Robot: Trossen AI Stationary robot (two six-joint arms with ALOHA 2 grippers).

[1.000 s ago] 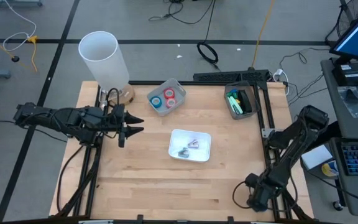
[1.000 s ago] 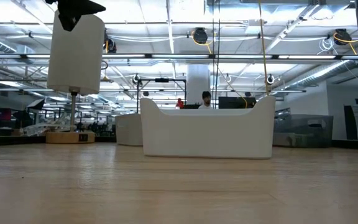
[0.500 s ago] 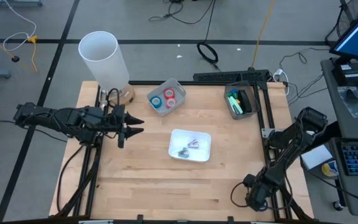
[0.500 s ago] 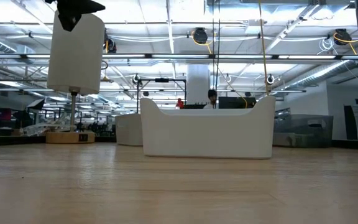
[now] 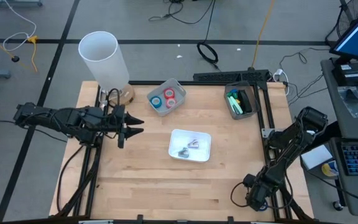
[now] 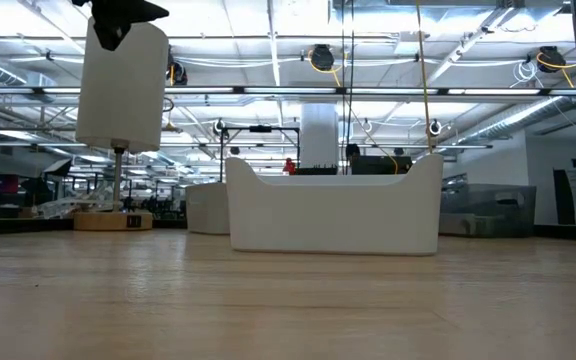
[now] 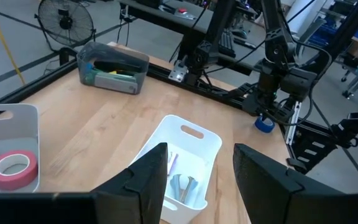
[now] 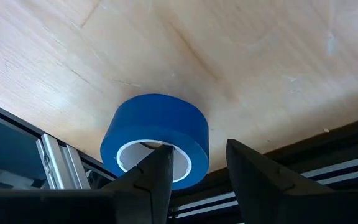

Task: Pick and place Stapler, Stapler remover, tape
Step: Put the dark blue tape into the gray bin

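Observation:
My right gripper [image 8: 197, 146] reaches down at the table's near right corner [image 5: 253, 194] and is open around the wall of a blue tape roll [image 8: 157, 127], which also shows as the blue tape roll [image 7: 265, 123] under that arm. My left gripper [image 5: 138, 125] hovers open and empty over the table's left side, pointing at the white bin [image 5: 189, 146]. That bin holds metal staple removers [image 7: 182, 185]. A light grey bin [image 5: 166, 98] at the back holds red and blue tape rolls. Staplers lie in a grey bin [image 5: 240, 102] at the back right. My right gripper has one finger [image 8: 159, 163] in the roll's pale-cored hole and the other outside, with the roll's wall [image 8: 199, 149] between them. The fingers slant down from above, along the roll's axis. The roll is tilted, hole face up toward the wrist; whether its lower side touches the wood I cannot tell.
A tall white cylinder [image 5: 104, 59] on a round wooden base stands at the back left corner. Black rails [image 5: 272, 134] frame the table's right side and run close under the blue tape roll. Bare wood [image 5: 166, 186] lies between the white bin and the near edge.
My right gripper has sunk a little toward the table at the near right corner, its elbow folding lower. My left arm has kept still. Nothing in the bins has moved.

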